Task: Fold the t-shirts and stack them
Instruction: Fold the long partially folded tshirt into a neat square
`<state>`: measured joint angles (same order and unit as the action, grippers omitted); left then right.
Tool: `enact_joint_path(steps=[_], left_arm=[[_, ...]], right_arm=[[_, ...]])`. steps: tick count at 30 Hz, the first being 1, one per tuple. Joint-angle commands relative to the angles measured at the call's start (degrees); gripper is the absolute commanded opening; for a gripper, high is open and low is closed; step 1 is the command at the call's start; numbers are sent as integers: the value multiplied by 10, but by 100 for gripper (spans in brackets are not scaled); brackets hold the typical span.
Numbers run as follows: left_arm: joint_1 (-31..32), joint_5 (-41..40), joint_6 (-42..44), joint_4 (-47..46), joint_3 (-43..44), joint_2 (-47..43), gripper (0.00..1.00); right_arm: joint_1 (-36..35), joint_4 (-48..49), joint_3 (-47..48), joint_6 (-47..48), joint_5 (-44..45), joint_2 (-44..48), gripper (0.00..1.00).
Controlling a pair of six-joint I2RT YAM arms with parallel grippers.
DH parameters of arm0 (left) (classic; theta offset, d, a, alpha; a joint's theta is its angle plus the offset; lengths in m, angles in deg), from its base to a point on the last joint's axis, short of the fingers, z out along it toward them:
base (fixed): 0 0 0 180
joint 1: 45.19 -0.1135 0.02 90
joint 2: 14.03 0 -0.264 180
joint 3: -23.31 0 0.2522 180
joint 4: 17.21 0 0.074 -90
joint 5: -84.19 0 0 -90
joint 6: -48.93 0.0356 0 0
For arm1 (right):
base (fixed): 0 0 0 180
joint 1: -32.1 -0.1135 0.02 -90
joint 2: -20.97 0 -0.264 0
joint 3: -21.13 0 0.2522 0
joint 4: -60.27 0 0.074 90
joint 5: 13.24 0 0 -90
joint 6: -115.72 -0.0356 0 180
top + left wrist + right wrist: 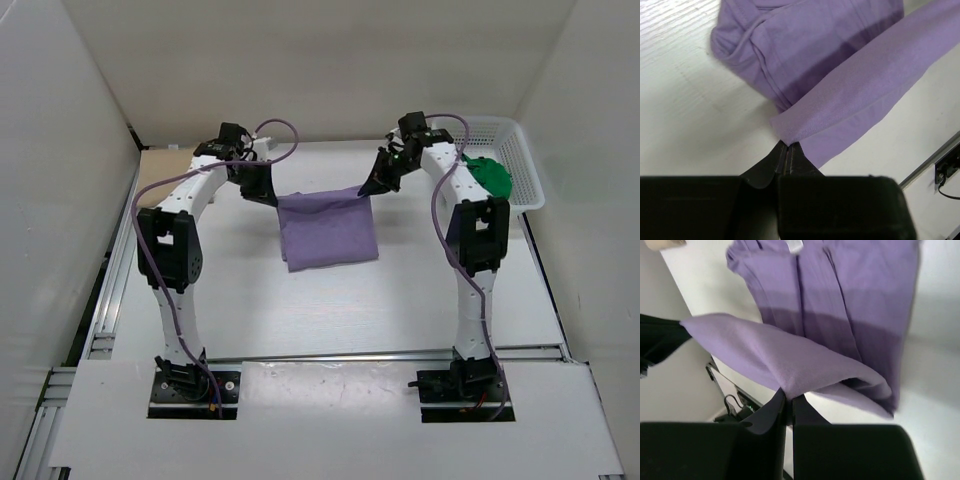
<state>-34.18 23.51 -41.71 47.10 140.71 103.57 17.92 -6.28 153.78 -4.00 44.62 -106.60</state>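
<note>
The left gripper and right gripper are holding the light purple t-shirt by its raised far edge, jaws clenched on the cloth, the rest lying on the tabletop. Light and limp, it is probably needing paired corner grips to stay flat.

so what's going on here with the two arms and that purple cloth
Both arms are working on the purple t-shirt, which lies partly folded in the middle of the table. The left gripper and the right gripper are each shut on a corner of its far edge, holding that edge lifted and stretched between them. A green t-shirt sits bunched in the white basket at the far right.
</note>
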Motion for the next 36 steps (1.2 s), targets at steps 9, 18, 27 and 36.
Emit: enact_joint_path(steps=[9,18,27,36], left_arm=[[-23,-50,6,-24,145,108,64],[-28,-154,6,-30,132,66,66],[-23,-87,6,-30,105,120,72],[-12,-63,6,-35,133,162,74]], right_arm=[[21,220,9,-167,62,-79,53],[2,272,-51,-106,82,1,60],[-9,221,54,-51,138,-113,66],[-9,299,78,-87,123,-171,67]])
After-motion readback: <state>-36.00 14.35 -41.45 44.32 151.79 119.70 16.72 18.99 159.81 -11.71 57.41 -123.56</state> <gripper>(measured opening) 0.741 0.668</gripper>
